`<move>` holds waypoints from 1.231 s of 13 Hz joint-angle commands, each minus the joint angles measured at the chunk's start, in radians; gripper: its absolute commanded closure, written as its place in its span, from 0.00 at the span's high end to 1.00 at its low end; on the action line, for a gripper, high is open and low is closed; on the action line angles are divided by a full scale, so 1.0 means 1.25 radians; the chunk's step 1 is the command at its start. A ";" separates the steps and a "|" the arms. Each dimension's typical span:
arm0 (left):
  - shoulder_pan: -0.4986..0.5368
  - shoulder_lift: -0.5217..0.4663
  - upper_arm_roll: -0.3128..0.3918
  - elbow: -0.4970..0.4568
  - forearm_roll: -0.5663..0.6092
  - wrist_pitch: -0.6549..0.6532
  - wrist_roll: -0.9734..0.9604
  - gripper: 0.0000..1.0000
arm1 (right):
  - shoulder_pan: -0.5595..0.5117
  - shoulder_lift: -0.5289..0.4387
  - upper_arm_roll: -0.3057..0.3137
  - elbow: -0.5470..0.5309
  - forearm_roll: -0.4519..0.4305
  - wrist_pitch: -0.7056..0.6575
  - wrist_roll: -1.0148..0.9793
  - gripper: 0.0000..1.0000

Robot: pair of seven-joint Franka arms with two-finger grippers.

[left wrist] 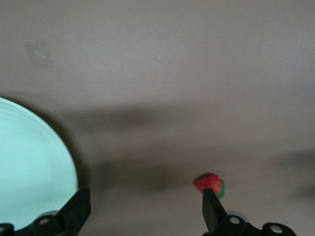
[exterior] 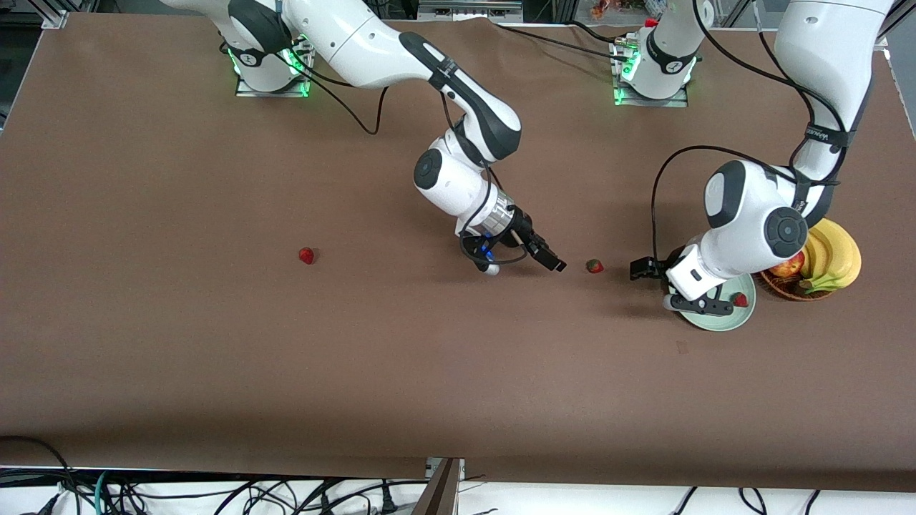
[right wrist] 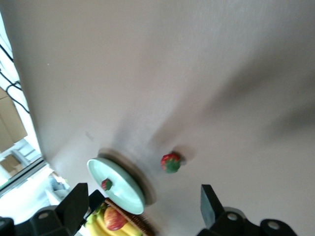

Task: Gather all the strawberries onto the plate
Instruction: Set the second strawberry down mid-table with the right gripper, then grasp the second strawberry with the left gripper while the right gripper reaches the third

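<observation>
Brown cloth covers the whole table [exterior: 215,372], with cables hanging off its edge nearest the front camera. No brand or label can be read; a small tag on the left arm's black band is too small to make out.

Toward the left arm's end sits a basket [exterior: 787,290] with bananas [exterior: 834,257] and an apple [exterior: 787,267], and touching it the plate [exterior: 715,323], partly under the left arm. One strawberry [exterior: 740,300] lies on the plate.

Left gripper [exterior: 644,269] hangs well above the table, just beside the plate, fingers [left wrist: 211,209] spread wide and holding nothing. Right gripper [exterior: 547,256] is over the table's middle, also wide and empty. A second strawberry [exterior: 594,266] lies on the cloth between the two grippers, near both. The third strawberry [exterior: 307,255] lies well apart, toward the right arm's end.
</observation>
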 commanded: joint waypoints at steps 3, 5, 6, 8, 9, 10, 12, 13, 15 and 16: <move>-0.050 0.020 0.000 -0.049 0.008 0.034 -0.102 1.00 | -0.004 -0.094 -0.132 -0.029 -0.151 -0.365 -0.051 1.00; -0.073 0.026 -0.005 -0.070 0.008 0.079 -0.157 1.00 | -0.008 -0.117 -0.190 -0.037 -0.160 -0.499 -0.156 1.00; -0.076 0.034 -0.010 -0.071 0.010 0.091 -0.173 1.00 | -0.008 -0.134 -0.225 -0.057 -0.161 -0.566 -0.212 1.00; -0.077 0.047 -0.011 -0.076 0.028 0.112 -0.188 1.00 | -0.008 -0.165 -0.282 -0.111 -0.161 -0.636 -0.354 1.00; -0.079 0.050 -0.011 -0.080 0.049 0.123 -0.212 0.98 | -0.007 -0.181 -0.312 -0.155 -0.161 -0.650 -0.425 1.00; -0.090 0.056 -0.012 -0.086 0.083 0.136 -0.257 0.94 | -0.007 -0.200 -0.340 -0.214 -0.172 -0.651 -0.506 1.00; -0.110 0.063 -0.016 -0.085 0.180 0.143 -0.390 0.91 | -0.007 -0.248 -0.397 -0.350 -0.210 -0.622 -0.708 1.00; -0.111 0.066 -0.035 -0.084 0.225 0.143 -0.452 0.91 | -0.005 -0.258 -0.424 -0.399 -0.210 -0.601 -0.773 1.00; -0.111 0.076 -0.042 -0.080 0.278 0.143 -0.529 0.91 | -0.005 -0.266 -0.454 -0.471 -0.210 -0.560 -0.875 1.00; -0.111 0.079 -0.043 -0.079 0.280 0.144 -0.530 0.90 | -0.004 -0.267 -0.470 -0.497 -0.211 -0.546 -0.908 1.00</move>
